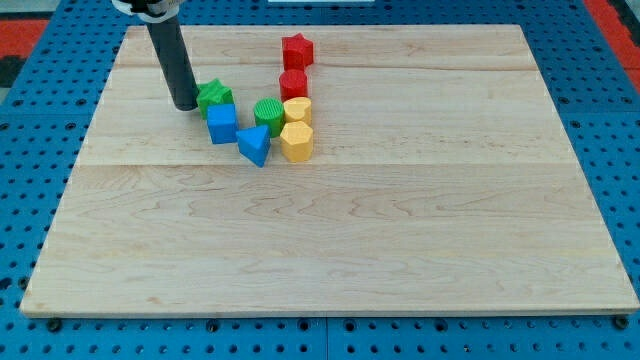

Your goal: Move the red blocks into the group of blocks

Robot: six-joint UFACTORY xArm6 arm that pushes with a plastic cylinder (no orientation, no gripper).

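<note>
A red star block [297, 50] lies near the view's top, apart from the others. A red cylinder [293, 84] sits just below it, touching a yellow block [298, 109]. Below that is a yellow hexagon [296, 142]. A green cylinder [269, 116] and a blue triangle [254, 145] lie to their left. A green star [214, 97] and a blue cube [222, 123] are further left. My tip [186, 104] rests on the board right beside the green star's left side.
The wooden board [400, 200] lies on a blue perforated table [30, 180]. The arm's rod comes down from the view's top left.
</note>
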